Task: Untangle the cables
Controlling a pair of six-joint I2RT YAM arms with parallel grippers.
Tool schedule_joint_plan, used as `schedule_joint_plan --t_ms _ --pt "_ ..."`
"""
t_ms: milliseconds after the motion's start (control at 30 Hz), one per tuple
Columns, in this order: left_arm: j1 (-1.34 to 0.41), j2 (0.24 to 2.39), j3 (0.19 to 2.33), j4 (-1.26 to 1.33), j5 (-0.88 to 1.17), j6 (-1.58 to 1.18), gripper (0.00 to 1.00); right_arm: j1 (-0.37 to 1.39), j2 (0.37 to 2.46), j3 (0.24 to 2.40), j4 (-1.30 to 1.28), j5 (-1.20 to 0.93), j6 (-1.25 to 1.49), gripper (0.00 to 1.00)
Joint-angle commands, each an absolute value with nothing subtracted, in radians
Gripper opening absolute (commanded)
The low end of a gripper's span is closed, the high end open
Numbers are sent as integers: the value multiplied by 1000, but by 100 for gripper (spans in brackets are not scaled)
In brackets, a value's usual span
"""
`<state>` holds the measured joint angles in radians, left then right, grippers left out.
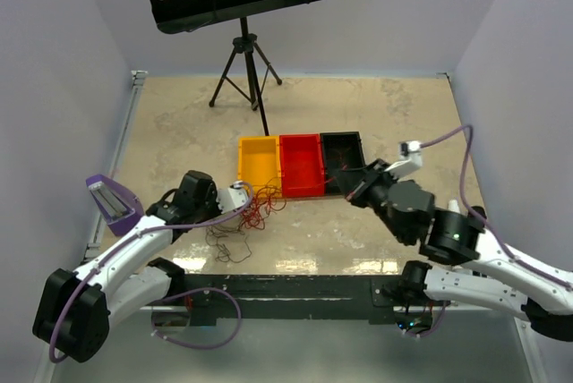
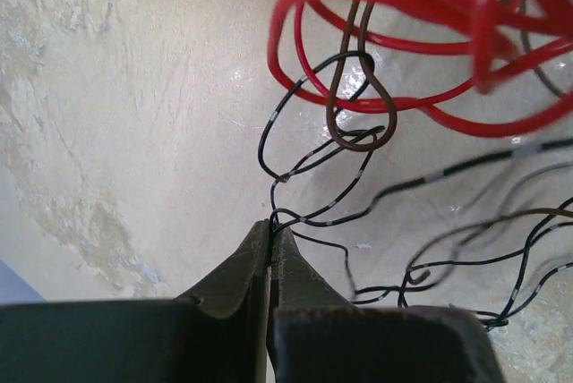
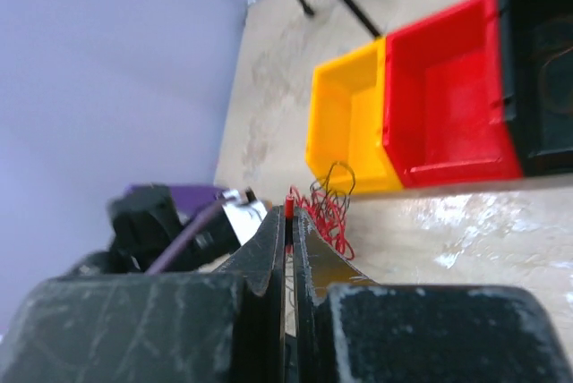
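Observation:
The cables lie in front of the bins: a curly red bunch [image 1: 266, 204] [image 2: 484, 25] [image 3: 331, 213] and thin black strands [image 1: 228, 244] [image 2: 407, 184] spread on the table nearer the arms. My left gripper [image 1: 248, 208] [image 2: 271, 226] is down at the tangle's left side, its jaws shut on a thin black cable right at the tips. My right gripper [image 1: 351, 193] [image 3: 289, 209] hangs to the right of the tangle, shut on a red cable whose end pokes out between its fingertips.
Yellow [image 1: 258, 166], red [image 1: 301, 165] and black [image 1: 342, 157] bins stand in a row just behind the cables. A music stand's tripod [image 1: 246, 70] is at the back. A purple object [image 1: 112, 200] sits at the table's left edge.

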<state>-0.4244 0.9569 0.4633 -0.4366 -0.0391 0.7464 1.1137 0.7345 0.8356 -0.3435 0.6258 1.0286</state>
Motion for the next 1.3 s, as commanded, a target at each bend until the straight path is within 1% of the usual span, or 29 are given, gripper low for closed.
schedule_joint_plan --t_ms 0,167,367,500,733,867,933,1067,1200,1267 --pt "-416 977 445 -385 -103 779 0 1114 657 1030 -615 869 1028 0" --pt "-416 992 390 -330 -173 816 0 1114 644 1256 -808 1026 1037 0" --pt "-416 1008 336 -269 -221 853 0 1115 608 1460 -974 1161 1052 0" --pt "-416 1029 322 -244 -239 868 0 1117 597 1575 -1046 1221 1045 0" --pt "-416 1058 272 -169 -297 910 0 1123 594 1810 -1046 1325 899 0" --pt "-416 1065 258 -152 -310 920 0 1143 607 1956 -994 1393 789 0" --pt "-416 1071 250 -143 -316 923 0 1152 595 1996 -907 1416 694 0" --pt "-416 1081 249 -138 -319 923 0 1187 537 1941 -648 1430 478 0" --pt "-416 1097 244 -129 -330 930 0 1213 574 2028 -637 1483 439 0" --pt "-416 1104 229 -112 -345 945 0 1216 568 2027 -498 1486 308 0"
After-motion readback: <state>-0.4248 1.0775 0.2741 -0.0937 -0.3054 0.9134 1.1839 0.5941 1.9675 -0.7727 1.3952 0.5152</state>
